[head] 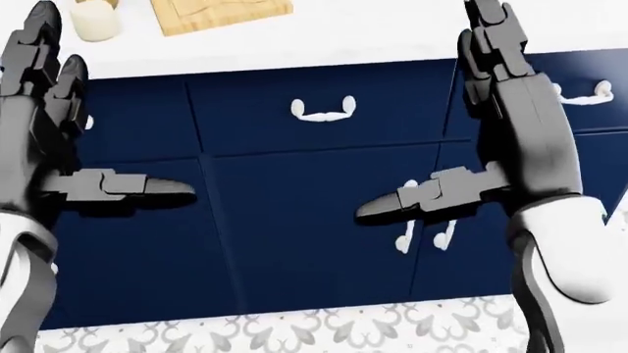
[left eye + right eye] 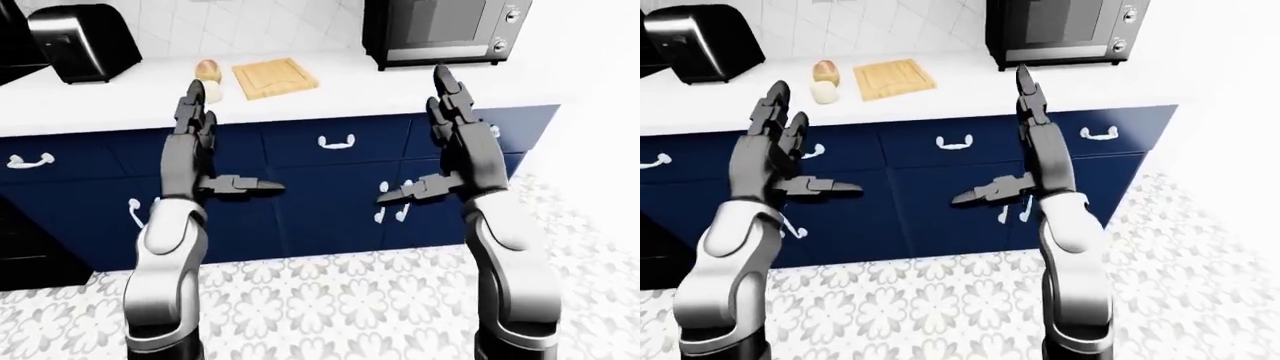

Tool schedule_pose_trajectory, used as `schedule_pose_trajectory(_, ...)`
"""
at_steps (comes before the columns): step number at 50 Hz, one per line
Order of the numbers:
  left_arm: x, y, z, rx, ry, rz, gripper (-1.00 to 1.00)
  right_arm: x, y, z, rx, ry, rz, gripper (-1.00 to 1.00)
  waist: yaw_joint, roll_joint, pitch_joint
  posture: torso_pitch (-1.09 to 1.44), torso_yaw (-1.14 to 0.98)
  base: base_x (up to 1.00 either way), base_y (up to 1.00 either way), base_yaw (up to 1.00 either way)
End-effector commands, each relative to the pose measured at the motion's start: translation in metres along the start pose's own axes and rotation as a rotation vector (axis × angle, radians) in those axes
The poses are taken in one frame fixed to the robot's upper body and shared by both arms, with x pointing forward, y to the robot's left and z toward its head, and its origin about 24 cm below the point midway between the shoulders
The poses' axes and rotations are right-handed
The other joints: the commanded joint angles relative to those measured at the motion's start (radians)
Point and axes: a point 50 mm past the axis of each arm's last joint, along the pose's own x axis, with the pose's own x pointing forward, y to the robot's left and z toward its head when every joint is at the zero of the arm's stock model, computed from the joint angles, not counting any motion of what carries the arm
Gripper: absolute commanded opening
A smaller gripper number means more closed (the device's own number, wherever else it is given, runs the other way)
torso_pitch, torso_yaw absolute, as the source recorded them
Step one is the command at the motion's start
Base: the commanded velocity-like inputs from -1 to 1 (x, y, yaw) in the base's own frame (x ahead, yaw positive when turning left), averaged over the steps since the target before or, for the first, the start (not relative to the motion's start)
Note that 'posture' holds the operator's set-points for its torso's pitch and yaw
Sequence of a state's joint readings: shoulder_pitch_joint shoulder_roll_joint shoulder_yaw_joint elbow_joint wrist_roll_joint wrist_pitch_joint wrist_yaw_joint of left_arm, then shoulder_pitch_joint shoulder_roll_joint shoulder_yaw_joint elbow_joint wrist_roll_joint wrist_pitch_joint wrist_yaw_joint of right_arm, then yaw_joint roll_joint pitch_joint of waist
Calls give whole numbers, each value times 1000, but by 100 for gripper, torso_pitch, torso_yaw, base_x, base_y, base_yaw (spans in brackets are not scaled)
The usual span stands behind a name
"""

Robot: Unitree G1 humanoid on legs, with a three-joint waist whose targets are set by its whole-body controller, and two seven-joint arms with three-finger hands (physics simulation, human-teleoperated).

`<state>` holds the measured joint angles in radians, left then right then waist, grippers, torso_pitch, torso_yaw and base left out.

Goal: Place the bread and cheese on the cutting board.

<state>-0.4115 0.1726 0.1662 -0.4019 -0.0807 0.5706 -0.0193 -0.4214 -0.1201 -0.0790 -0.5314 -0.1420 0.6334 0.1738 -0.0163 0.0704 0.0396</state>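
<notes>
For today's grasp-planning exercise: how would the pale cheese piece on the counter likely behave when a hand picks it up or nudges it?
The cheese looks like a short, rounded block, so it probably sits stable rather than rolling far. Being small, it is likely light. Its smooth look suggests it may slip between hard fingers.

Cutting board point(image 1: 221, 16) and cheese point(image 1: 94, 23) cropped by the head view's top edge; bread mostly out of that frame. Cheese partly hidden behind left hand point(image 2: 196, 118) in the left-eye view. Microwave point(image 2: 1065, 31) cut off at the top.
</notes>
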Motion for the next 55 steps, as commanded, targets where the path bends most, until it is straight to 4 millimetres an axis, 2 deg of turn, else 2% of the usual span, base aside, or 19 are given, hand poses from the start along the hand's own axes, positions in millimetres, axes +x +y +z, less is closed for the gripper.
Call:
schedule_pose_trajectory(1,1,-1,13,4,-63,7,100,6,-1,13,-3,-42,10,100,2,0,-10,0,0,35,24,0)
schedule_pose_trajectory(3,4,0,16,2,-68,6,100,11,-1,17,-12,-51,19,100,-1,7,-5,0,0,34,25,0)
schedule_pose_trajectory(10,5,2,29,3,-91,10,100,12,0,21,-4,-65,22,100,13,-41,-11,0,0,35,24,0)
schedule_pose_trajectory(14,3,1,25,-3,-84,10,100,11,2,21,21,-75,30,100,28,-75,-14,0,0,35,25,0)
schedule_pose_trajectory(16,2,0,22,-1,-80,9,100,10,3,20,24,-74,32,100,33,-105,-19,0,0,35,25,0)
schedule_pose_trajectory(18,1,2,25,-5,-82,14,100,10,4,19,26,-74,32,100,23,-89,-13,0,0,34,24,0)
schedule_pose_trajectory(19,1,2,25,-5,-83,16,100,10,4,20,29,-77,31,100,26,-106,2,0,0,35,23,0)
schedule_pose_trajectory(23,-2,4,25,-11,-80,22,100,8,5,21,45,-89,32,100,13,-110,-14,0,0,34,25,0)
schedule_pose_trajectory(28,-2,5,26,-12,-79,23,100,8,7,20,51,-93,41,100,-2,-59,-9,0,0,35,24,0)
schedule_pose_trajectory(30,-1,5,26,-15,-83,33,100,8,7,21,52,-95,45,100,-7,-7,-25,0,0,34,24,0)
schedule_pose_trajectory(31,0,5,26,-15,-83,34,100,8,8,22,48,-99,46,100,-2,37,-43,0,0,34,24,0)
schedule_pose_trajectory(32,0,5,26,-16,-83,34,100,8,8,22,49,-99,45,100,8,6,-27,0,0,35,25,0)
schedule_pose_trajectory(34,0,5,26,-14,-82,34,100,8,9,22,51,-100,50,100,11,14,-8,0,0,34,25,0)
schedule_pose_trajectory(42,-1,6,28,-19,-87,37,100,7,10,23,38,-105,59,100,27,-54,-16,0,0,29,25,0)
schedule_pose_trajectory(46,-1,8,27,-13,-87,42,100,6,9,21,29,-103,54,100,33,-132,-22,0,0,27,44,0)
schedule_pose_trajectory(47,-1,8,28,-14,-88,43,100,5,8,21,31,-104,51,100,22,-105,-16,0,0,27,63,0)
schedule_pose_trajectory(48,-1,7,28,-13,-88,42,100,5,8,22,33,-106,51,100,30,-127,-14,0,0,26,63,0)
schedule_pose_trajectory(51,-1,8,27,-12,-86,43,100,4,8,20,31,-107,50,100,16,-128,-29,0,0,27,64,0)
schedule_pose_trajectory(55,-1,7,26,-9,-86,45,100,4,9,20,35,-116,49,100,4,-102,-20,0,0,27,63,0)
